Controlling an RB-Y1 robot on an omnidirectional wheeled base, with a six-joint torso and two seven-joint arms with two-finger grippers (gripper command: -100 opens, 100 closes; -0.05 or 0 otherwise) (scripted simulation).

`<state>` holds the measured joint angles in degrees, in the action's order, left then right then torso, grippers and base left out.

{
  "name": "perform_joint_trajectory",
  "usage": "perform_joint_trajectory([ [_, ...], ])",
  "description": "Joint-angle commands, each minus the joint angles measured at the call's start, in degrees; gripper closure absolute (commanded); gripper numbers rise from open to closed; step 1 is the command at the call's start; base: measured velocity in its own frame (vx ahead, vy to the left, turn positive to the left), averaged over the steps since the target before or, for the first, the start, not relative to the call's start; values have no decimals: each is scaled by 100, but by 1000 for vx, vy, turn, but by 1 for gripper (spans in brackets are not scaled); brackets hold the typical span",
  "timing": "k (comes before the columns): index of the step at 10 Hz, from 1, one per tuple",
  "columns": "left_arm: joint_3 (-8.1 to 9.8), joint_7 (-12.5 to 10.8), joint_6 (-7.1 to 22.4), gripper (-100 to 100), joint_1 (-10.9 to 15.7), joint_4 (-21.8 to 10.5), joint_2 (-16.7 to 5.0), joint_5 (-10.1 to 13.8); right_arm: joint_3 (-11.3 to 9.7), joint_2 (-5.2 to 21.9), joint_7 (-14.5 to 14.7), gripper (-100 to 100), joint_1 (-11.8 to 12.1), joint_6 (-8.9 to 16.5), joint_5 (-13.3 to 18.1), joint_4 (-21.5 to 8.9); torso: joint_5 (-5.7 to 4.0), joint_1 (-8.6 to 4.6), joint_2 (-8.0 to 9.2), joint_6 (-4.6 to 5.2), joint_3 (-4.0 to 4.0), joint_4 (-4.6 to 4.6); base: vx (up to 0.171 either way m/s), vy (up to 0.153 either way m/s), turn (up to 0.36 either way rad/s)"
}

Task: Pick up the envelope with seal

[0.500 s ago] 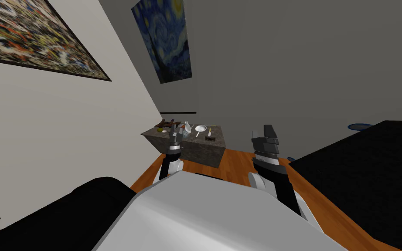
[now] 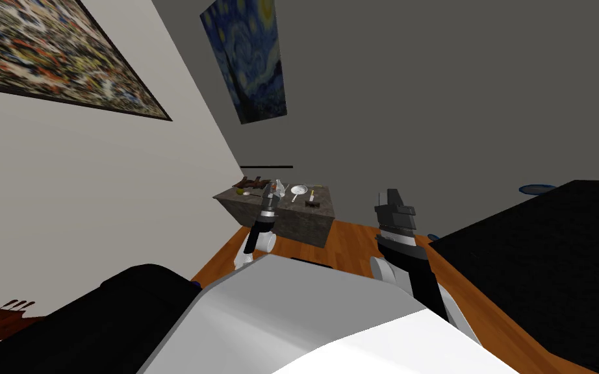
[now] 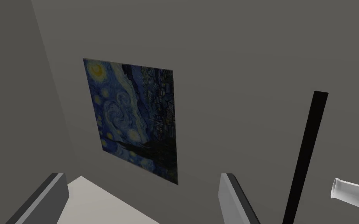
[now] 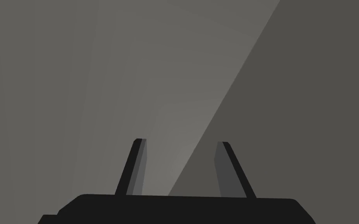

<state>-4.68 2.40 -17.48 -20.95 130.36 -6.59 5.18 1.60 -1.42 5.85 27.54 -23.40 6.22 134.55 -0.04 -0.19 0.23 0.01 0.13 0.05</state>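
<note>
Left gripper (image 3: 141, 175) hangs at the stone bench (image 2: 305, 221), fingers spread wide and empty, right gripper (image 4: 181, 141) also parted and empty, while the envelope cannot be told apart among the small things (image 2: 292, 190) on top.

A mottled grey bench (image 2: 305, 224) stands on the wooden floor (image 2: 350, 250) by the wall, carrying a white pan (image 2: 299, 191) and a pale flask (image 2: 280, 188). A blue swirling painting (image 2: 246, 58) hangs above; a black area (image 2: 551, 273) lies to its right.
</note>
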Motion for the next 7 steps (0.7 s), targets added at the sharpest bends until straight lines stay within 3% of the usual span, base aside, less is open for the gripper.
perform_joint_trajectory([
  [1, -26, -28, 286, -100, 286, -213, -155, 49, 0, 0, 0, 0, 0, 0, 0, 0, 0, 0, 0, 0, 0, 0, -80, -52, 37],
  [7, -131, -38, 1140, -100, 1145, -696, -302, 114, 0, 0, 0, 0, 0, 0, 0, 0, 1, 5, -10, -1, -6, -2, -48, -42, 24],
])
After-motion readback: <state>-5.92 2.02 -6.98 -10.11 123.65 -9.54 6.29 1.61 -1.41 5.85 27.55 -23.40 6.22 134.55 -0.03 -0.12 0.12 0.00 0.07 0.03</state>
